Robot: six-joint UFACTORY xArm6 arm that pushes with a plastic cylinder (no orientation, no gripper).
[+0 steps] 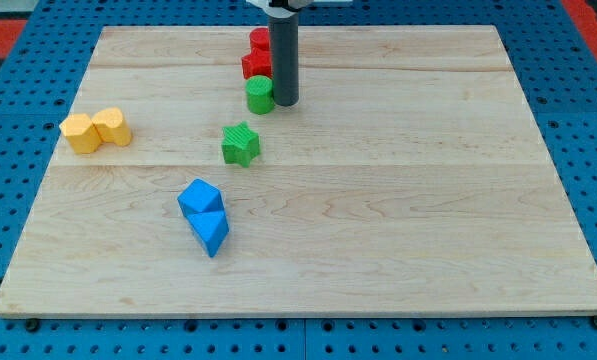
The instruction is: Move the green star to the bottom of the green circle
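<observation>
The green star (240, 143) lies on the wooden board, a little left of centre. The green circle (260, 94) stands above it and slightly to the right, a short gap apart. My tip (284, 101) rests on the board just right of the green circle, close to or touching it. The dark rod rises from there out of the view's top. The tip is up and to the right of the green star, with the circle between them.
Two red blocks (258, 55) sit stacked in a line just above the green circle, partly hidden by the rod. Two yellow blocks (96, 130) lie at the board's left. Two blue blocks (204, 214) lie below the green star. The board (428, 200) sits on a blue pegged surface.
</observation>
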